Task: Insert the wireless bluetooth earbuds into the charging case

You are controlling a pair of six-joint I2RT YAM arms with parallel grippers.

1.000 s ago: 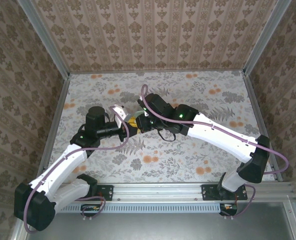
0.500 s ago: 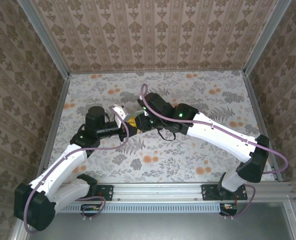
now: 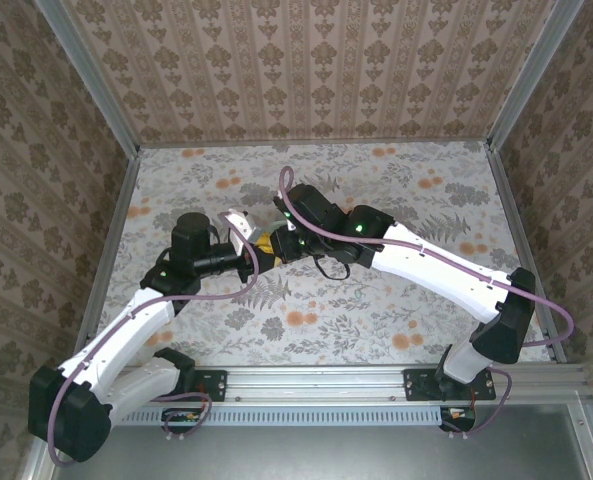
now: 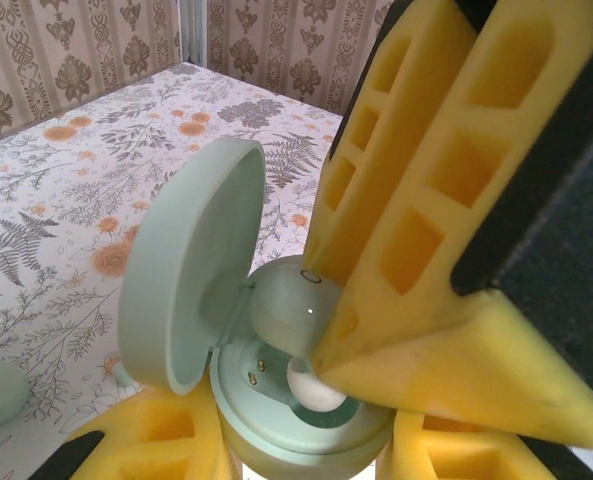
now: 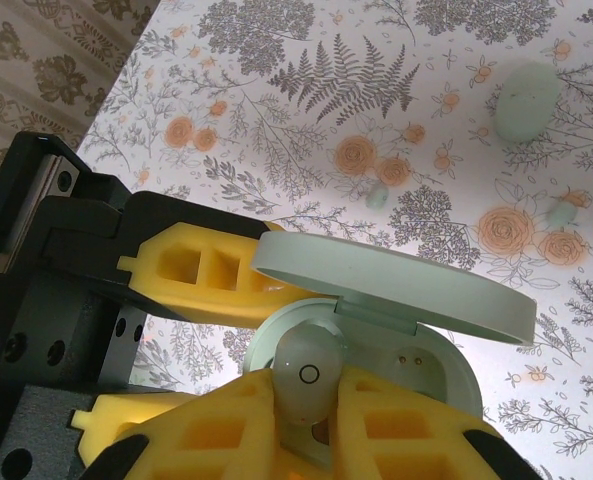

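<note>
Right gripper [image 5: 311, 405] pinched shut on the earbud [image 5: 307, 362], its tip at a socket of the charging case [image 5: 426, 370] just below my fingertips (left gripper [image 4: 306, 455] clamps the base). Press straight down and release once seated.

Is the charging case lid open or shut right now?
Open. The lid stands swung up off the case, baring the inside, where an earbud sits.
</note>
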